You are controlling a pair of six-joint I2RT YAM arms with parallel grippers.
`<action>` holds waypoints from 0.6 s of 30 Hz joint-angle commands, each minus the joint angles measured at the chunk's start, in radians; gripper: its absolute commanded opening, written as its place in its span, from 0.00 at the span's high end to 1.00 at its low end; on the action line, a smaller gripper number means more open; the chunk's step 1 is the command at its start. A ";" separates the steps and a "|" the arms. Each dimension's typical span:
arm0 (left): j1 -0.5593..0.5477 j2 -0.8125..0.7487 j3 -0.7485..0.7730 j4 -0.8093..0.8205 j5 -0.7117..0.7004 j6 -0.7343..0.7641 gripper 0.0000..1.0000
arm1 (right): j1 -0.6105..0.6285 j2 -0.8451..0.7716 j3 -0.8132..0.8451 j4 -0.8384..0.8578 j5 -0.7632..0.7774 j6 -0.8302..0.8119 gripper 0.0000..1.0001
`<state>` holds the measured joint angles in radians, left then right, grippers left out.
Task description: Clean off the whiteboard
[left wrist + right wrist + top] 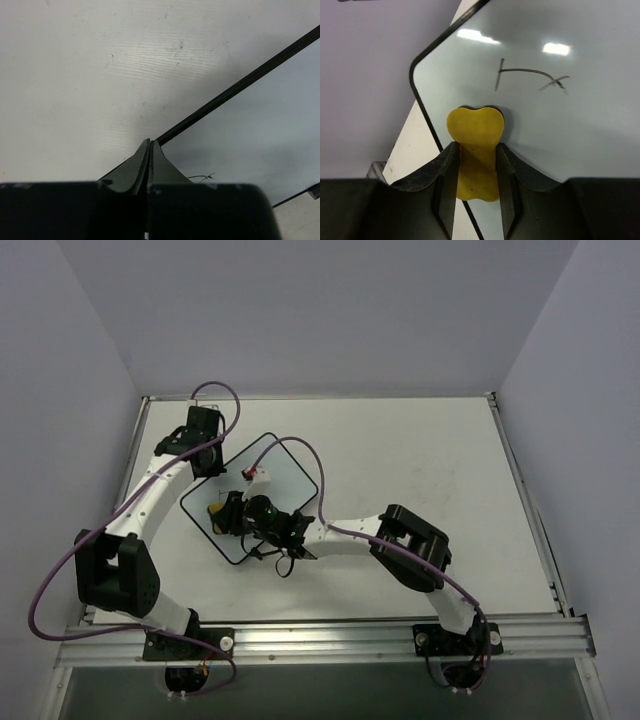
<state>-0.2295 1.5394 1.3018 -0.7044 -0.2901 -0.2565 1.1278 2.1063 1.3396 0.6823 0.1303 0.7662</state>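
Right wrist view, nearest first: I find the right fingers [446, 176] clamped on either side of a yellow eraser [474, 150], whose rounded end rests against the whiteboard [580, 125] just inside a rounded corner of the black rim [421, 102]. Farther up the board, apart from the eraser, a thin black line drawing [530, 74] is visible, with a smudged patch at its right end. On the left wrist view, the left fingers [131, 174] are pressed together with no gap between them, their tips at the board's rim; I cannot tell whether they touch it. Beyond lies the bare white surface [100, 75]. From the top external view, the board is tilted up off the surface left of centre, turned cornerwise, with the left arm [150, 495] at its upper left edge and the right arm [400, 540] reaching across its lower half.
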 commanded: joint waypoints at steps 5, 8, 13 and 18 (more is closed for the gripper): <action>-0.007 0.007 -0.029 -0.089 0.042 -0.007 0.98 | -0.080 -0.015 -0.161 -0.273 0.158 -0.024 1.00; -0.008 0.002 -0.029 -0.089 0.046 -0.007 0.98 | -0.083 -0.031 -0.163 -0.319 0.221 -0.028 1.00; -0.007 -0.007 -0.027 -0.090 0.055 -0.006 0.98 | -0.076 -0.045 -0.128 -0.426 0.331 -0.044 1.00; -0.008 -0.015 -0.019 -0.093 0.084 -0.006 0.98 | -0.033 -0.016 -0.012 -0.516 0.433 -0.083 1.00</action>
<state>-0.2367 1.5188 1.3018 -0.7219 -0.2459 -0.2569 1.1004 2.0098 1.2915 0.4374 0.3870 0.7429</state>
